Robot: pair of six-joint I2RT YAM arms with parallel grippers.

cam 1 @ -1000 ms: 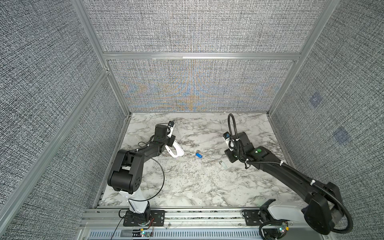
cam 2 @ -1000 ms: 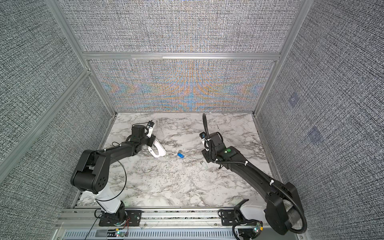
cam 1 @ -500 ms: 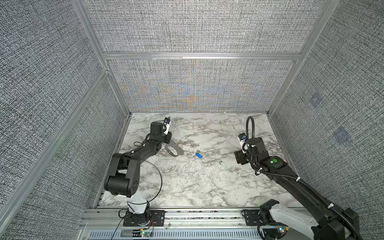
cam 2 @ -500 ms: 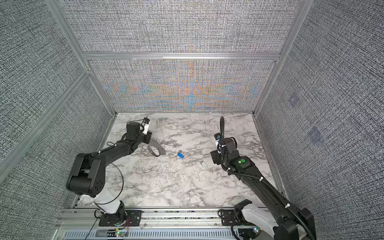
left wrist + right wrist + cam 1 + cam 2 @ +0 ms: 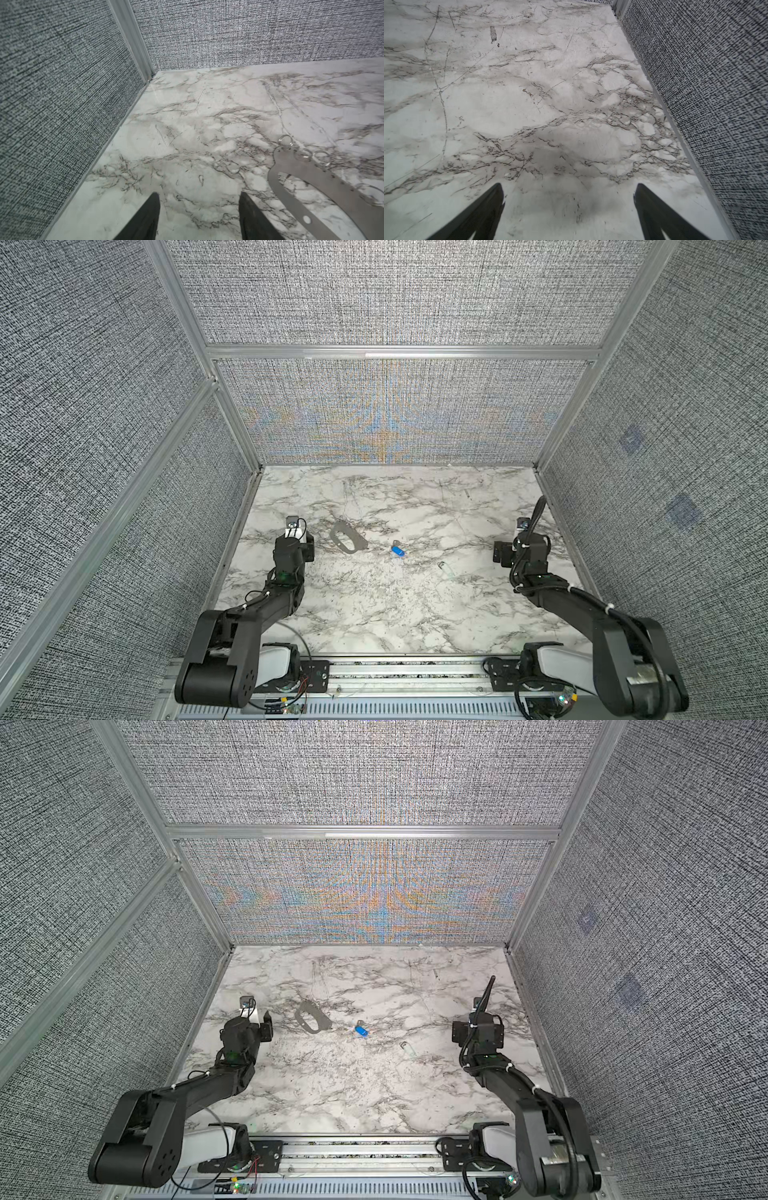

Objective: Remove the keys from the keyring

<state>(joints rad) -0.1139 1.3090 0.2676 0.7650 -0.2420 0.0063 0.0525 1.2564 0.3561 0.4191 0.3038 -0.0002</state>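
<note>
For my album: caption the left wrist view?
Open left gripper over the marble table, a holed grey plate lying beside it.

The worktop (image 5: 374,614) is white marble veined in grey, the walls (image 5: 374,302) a speckled grey-and-white weave framed by pale silver rails (image 5: 399,352), the plate (image 5: 324,178) dull grey, the tag (image 5: 398,551) bright blue, the key (image 5: 445,568) pale silvery, and both arms (image 5: 266,605) black.

Bright, even light; faint shadows. Coloured moiré across far wall (image 5: 382,423) in both top views. Wrist views soft, smeared at edges.
</note>
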